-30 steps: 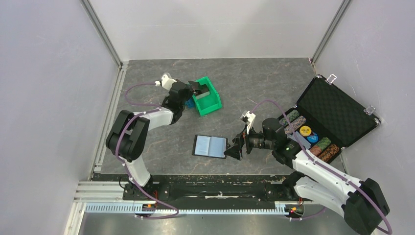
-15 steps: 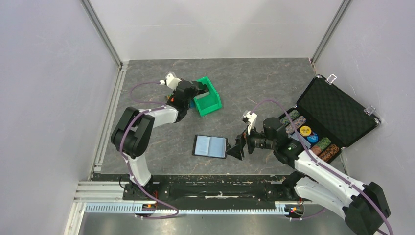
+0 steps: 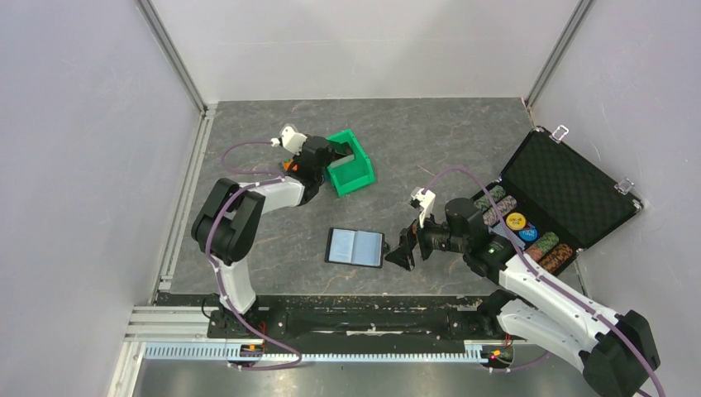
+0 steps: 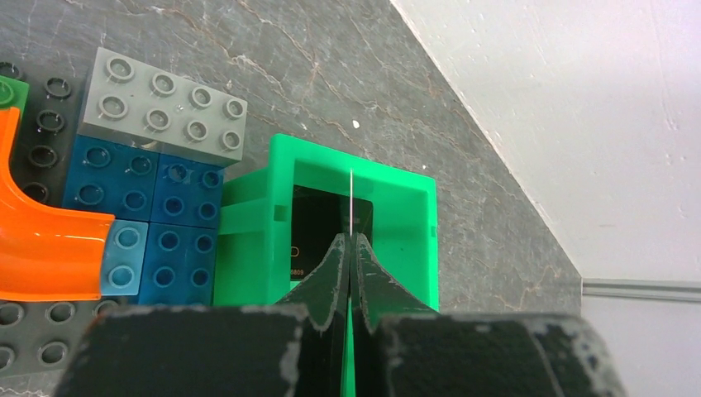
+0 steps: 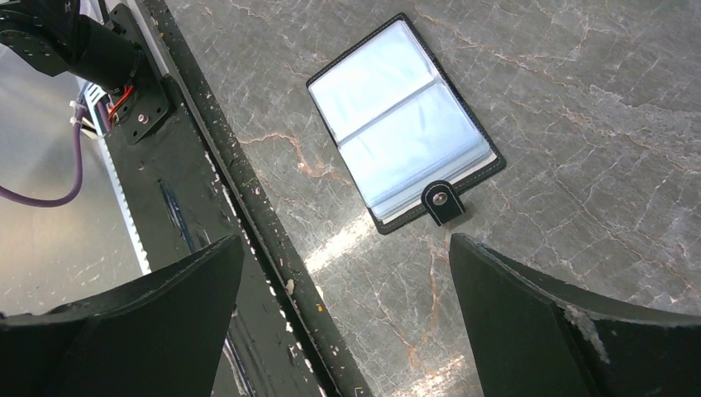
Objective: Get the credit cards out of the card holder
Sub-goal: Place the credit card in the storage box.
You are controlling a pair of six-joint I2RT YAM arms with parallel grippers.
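Note:
The card holder (image 3: 355, 246) lies open and flat on the table, its glossy blue-grey faces up; in the right wrist view the card holder (image 5: 397, 116) shows its snap tab toward me. My right gripper (image 3: 402, 250) hovers just right of it, open and empty, fingers spread wide (image 5: 345, 248). My left gripper (image 3: 329, 151) is over the green bin (image 3: 355, 169), shut (image 4: 350, 240) on a thin credit card seen edge-on (image 4: 351, 194). Another black credit card (image 4: 314, 227) lies inside the green bin (image 4: 405, 215).
An open black foam-lined case (image 3: 570, 186) with poker chips (image 3: 521, 227) stands at the right. Grey (image 4: 161, 103) and blue (image 4: 157, 215) building bricks and an orange curved piece (image 4: 41, 248) sit beside the bin. The black frame rail (image 5: 248, 207) runs along the table's near edge.
The left wrist has shifted slightly right, closer over the green bin, still shut. The right gripper has edged slightly right and stays open.

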